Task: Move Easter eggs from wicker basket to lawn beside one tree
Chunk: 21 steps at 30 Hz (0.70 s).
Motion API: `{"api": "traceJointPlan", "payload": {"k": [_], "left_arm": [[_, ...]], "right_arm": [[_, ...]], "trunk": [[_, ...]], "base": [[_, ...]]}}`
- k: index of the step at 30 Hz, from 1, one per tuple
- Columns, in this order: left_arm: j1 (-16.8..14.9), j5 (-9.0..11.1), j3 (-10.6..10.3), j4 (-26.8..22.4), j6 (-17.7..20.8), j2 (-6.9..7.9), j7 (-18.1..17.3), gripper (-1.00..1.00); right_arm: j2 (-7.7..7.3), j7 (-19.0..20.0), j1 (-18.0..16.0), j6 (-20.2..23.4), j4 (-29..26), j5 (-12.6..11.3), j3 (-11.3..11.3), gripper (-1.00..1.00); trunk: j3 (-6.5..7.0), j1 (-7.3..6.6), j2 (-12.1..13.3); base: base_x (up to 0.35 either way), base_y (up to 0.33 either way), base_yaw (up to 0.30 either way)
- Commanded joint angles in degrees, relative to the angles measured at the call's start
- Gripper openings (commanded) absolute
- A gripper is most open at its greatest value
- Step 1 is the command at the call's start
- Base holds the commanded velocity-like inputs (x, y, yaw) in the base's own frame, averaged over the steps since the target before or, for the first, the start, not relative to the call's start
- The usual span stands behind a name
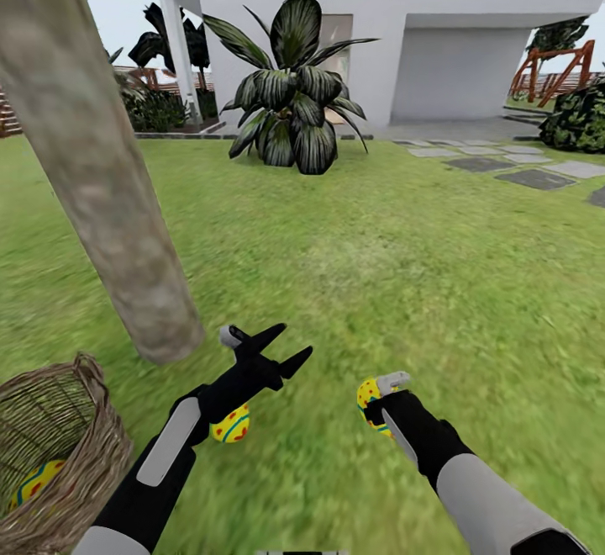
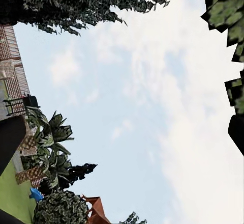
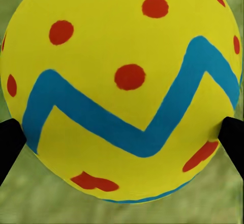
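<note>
The tree's pale mottled trunk (image 1: 92,168) rises at the left of the lawn (image 1: 378,269). The wicker basket (image 1: 92,387) stands at the bottom left, close to the trunk, with one Easter egg (image 1: 34,481) inside. A second egg (image 1: 231,425) lies on the grass under my left forearm. My left gripper (image 1: 270,351) is open and empty, pointing upward; its wrist view looks at sky between dark fingers (image 2: 10,142). My right gripper (image 1: 376,393) is shut on a third egg (image 3: 122,81), low over the grass, right of the trunk.
A broad-leaved striped plant (image 1: 290,92) stands ahead before the white house (image 1: 470,17). Grey stepping stones (image 1: 521,172) run at the right, with a dark shrub (image 1: 580,118) and a red wooden frame (image 1: 559,67) behind. Open grass lies ahead and to the right.
</note>
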Motion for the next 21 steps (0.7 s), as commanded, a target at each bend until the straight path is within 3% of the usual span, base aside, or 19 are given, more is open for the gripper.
{"api": "traceJointPlan", "payload": {"k": [1, 7, 8, 9, 12, 14, 17, 21], "left_arm": [[0.0, 0.1, 0.0, 0.0, 0.2, -0.16, -0.1, 1.0], [0.0, 0.1, 0.0, -0.3, 0.3, -0.21, -0.1, 1.0], [0.0, 0.2, 0.0, -0.8, 0.3, -0.12, -0.5, 1.0], [0.0, 0.3, -0.1, -0.9, 0.3, -0.13, -0.7, 1.0], [0.0, 0.3, -0.1, -3.0, 0.4, -0.17, -0.8, 1.0], [0.0, 0.4, -0.2, -5.6, 0.5, -0.11, -0.9, 1.0], [0.0, 0.4, -0.4, -7.8, 0.6, -0.09, -0.9, 1.0], [0.0, 0.5, -4.8, -8.5, 0.5, -0.13, -0.9, 1.0]], "right_arm": [[-0.08, -0.4, 0.0, 0.1, -0.1, -0.4, 1.1, -1.0], [-0.11, -0.4, 0.0, -0.2, 0.1, -0.4, 1.6, -1.0], [-0.06, -0.4, 0.0, -3.0, 1.2, -0.3, 1.8, -1.0], [0.55, -0.6, 0.0, -3.6, 1.3, -0.3, 3.2, -1.0], [4.47, -1.1, 0.0, -4.7, 1.2, -0.1, 9.8, -1.0], [5.38, -1.1, 0.0, -8.7, 1.3, -0.3, 11.1, -1.0], [5.62, -1.0, 0.0, -10.5, 1.3, -0.3, 11.4, -1.0], [6.42, -1.2, 0.0, -10.5, 0.8, -0.2, 11.4, -1.0]], "trunk": [[-0.05, 0.0, 0.0], [-0.05, 0.0, 0.0], [-0.05, 0.0, 0.0], [-0.06, 0.0, 0.0], [-0.12, 0.0, 0.0], [-0.12, 0.0, 0.0], [-0.12, 0.0, 0.0], [-0.12, 0.0, 0.0]], "base": [[0.112, -0.321, 0.295], [0.119, -0.323, 0.295], [0.196, -0.276, 0.295], [0.086, -0.105, 0.295], [0.02, -0.025, 0.202], [0.002, -0.002, 0.025], [0.0, 0.0, 0.003], [0.0, -0.018, 0.08]]}}
